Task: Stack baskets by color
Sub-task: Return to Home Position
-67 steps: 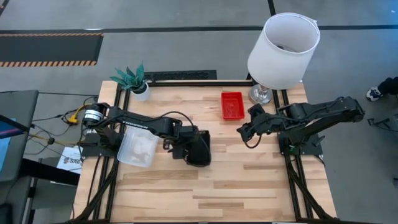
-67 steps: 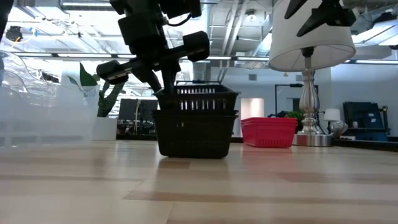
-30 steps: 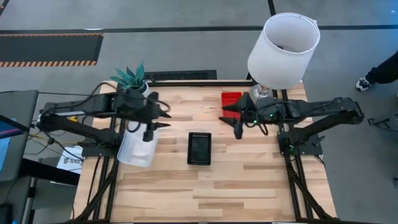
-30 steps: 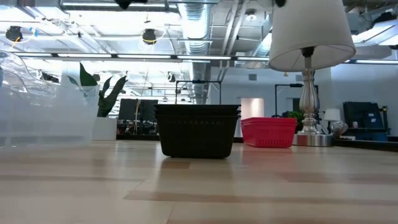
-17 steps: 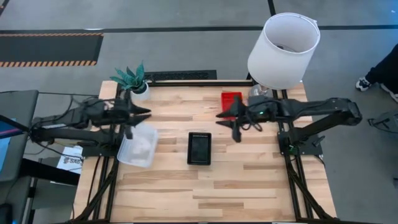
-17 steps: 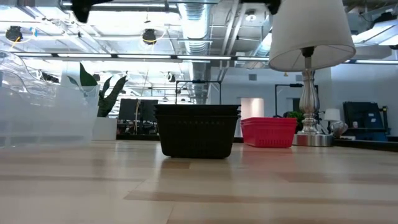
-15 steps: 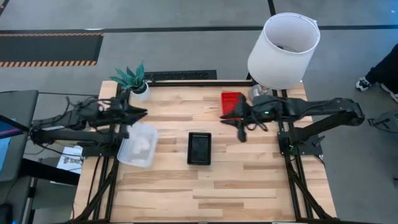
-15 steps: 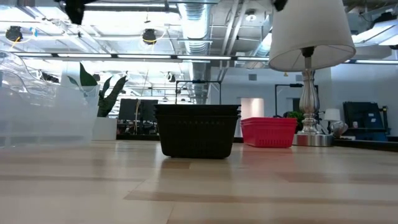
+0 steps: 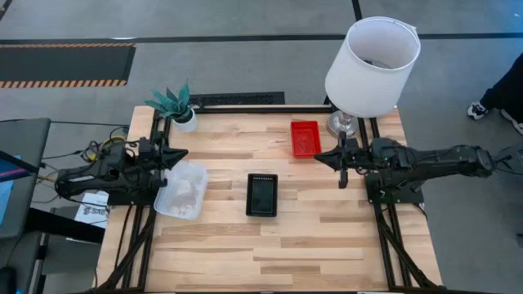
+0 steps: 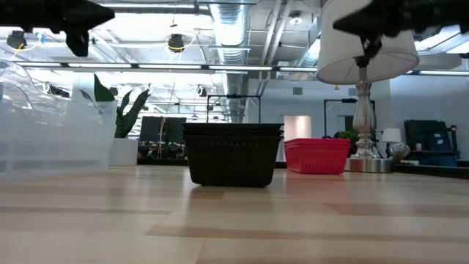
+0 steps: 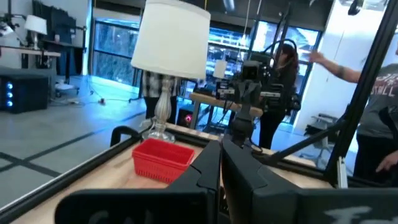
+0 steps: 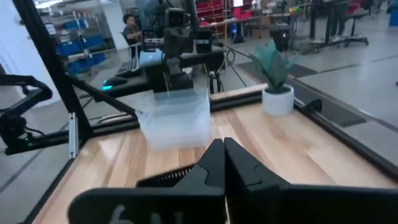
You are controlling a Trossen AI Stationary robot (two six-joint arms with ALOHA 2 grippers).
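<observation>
Tabletop (image 9: pixel 310 237): sorting looks done, one pile per colour. Clear baskets (image 9: pixel 183 189) left, black baskets (image 9: pixel 261 194) centre, red baskets (image 9: pixel 305 137) far side. Left pincer (image 9: pixel 176 153) closed, empty, at left edge. Right pincer (image 9: pixel 320 155) closed, empty, just beside red pile. Homing step, I reckon. Next: fold arms clear of piles. No readable labels.

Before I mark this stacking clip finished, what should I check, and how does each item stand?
1. Black baskets in one level pile at the middle of the table: ok.
2. Red baskets in one spot beside the lamp: ok; how many are stacked: cannot tell.
3. Clear baskets together near the table's left edge: ok.
4. Left gripper shut, empty, raised off the table: ok.
5. Right gripper shut, empty, raised off the table: ok.
</observation>
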